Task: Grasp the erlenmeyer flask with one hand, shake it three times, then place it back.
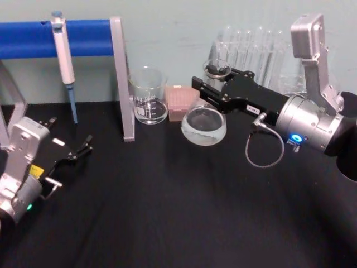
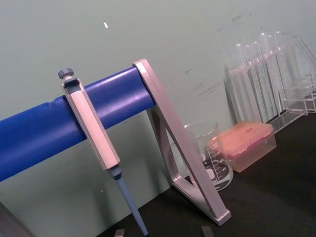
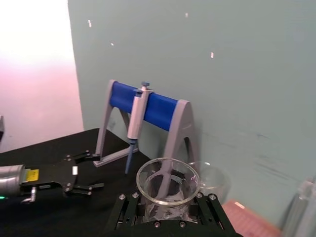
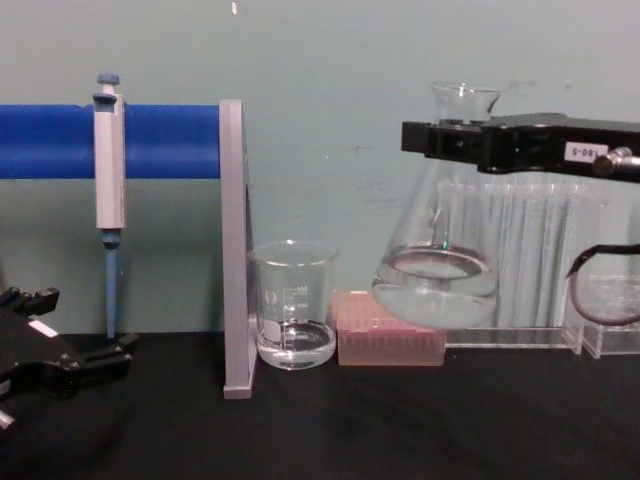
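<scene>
Chest view showed the clear conical erlenmeyer flask (image 4: 438, 285) at centre right, off the black table (image 4: 400, 420), narrow neck clamped between the right gripper's (image 4: 425, 138) flat black fingers. Lower left, the left gripper (image 4: 75, 330) sat spread, empty.

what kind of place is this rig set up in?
Looks like a chemistry lab bench: pipette on a stand, test tubes, a beaker, and a flask gripped by the right claw.
</scene>
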